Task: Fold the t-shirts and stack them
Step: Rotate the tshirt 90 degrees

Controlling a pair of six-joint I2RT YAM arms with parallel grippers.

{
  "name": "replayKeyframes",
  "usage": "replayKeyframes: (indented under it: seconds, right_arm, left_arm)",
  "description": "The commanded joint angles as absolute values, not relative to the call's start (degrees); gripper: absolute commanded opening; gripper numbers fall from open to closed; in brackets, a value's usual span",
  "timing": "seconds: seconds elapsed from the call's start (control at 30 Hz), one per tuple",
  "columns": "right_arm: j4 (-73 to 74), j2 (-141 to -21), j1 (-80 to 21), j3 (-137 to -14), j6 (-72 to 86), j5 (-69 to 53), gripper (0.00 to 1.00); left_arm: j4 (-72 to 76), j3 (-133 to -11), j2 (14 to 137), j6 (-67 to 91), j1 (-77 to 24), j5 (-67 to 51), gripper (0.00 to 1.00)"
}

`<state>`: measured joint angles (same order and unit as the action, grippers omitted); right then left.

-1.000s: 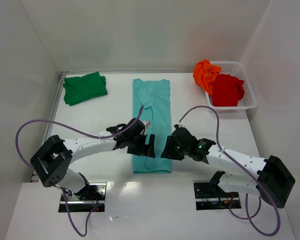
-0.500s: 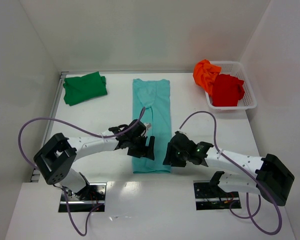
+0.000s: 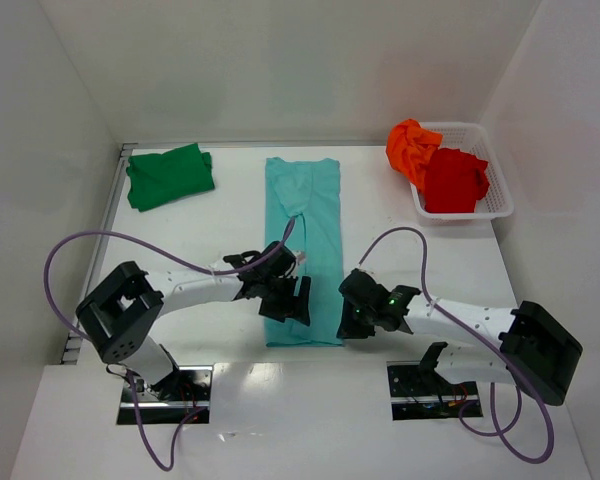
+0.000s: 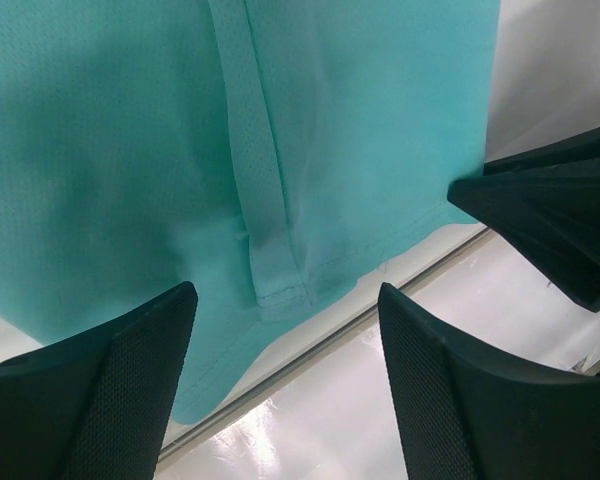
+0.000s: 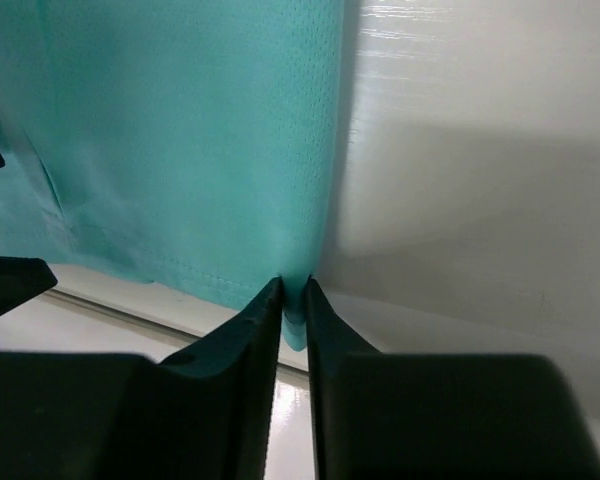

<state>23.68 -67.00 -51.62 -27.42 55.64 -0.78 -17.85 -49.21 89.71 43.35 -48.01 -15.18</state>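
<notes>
Light teal t-shirt [image 3: 305, 215] lies mid-table, already narrowed to a strip. Long axis runs near–far, hem at the near end. Both arms sit at that hem.

Right gripper [image 5: 294, 300] at near-right corner: fingers almost together, teal edge pinched between them. Left gripper [image 4: 285, 330] over near-left corner: fingers wide, nothing held. Hem seam lies beneath and between them.

Judgement: left must drop and close before the hem can be carried toward the far collar end.

Dark green t-shirt [image 3: 168, 176] folded, far left. Orange t-shirt [image 3: 412, 146] and red t-shirt [image 3: 452, 180] bunched in white mesh basket [image 3: 477, 130], far right.

No brand, label or writing legible.
</notes>
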Motion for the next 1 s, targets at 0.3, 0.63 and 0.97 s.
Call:
replayKeyframes:
  seconds: [0.3,0.63,0.97]
  right_arm:
    - [27.77,-61.97,-52.21,-26.19,58.53,1.93,0.02]
    - [29.35,-60.12,-52.21,-25.14,62.57,0.27,0.0]
    - [29.36,-53.09,-52.21,-21.45,64.95,-1.49,0.0]
  left_arm:
    - [-16.52,-51.94,92.46,44.3,-48.25,-18.19,0.76]
    - [-18.54,-50.19,89.03,46.58,-48.25,-13.19,0.7]
    - [-19.78,-50.1,92.1,46.05,-48.25,-10.73,0.48]
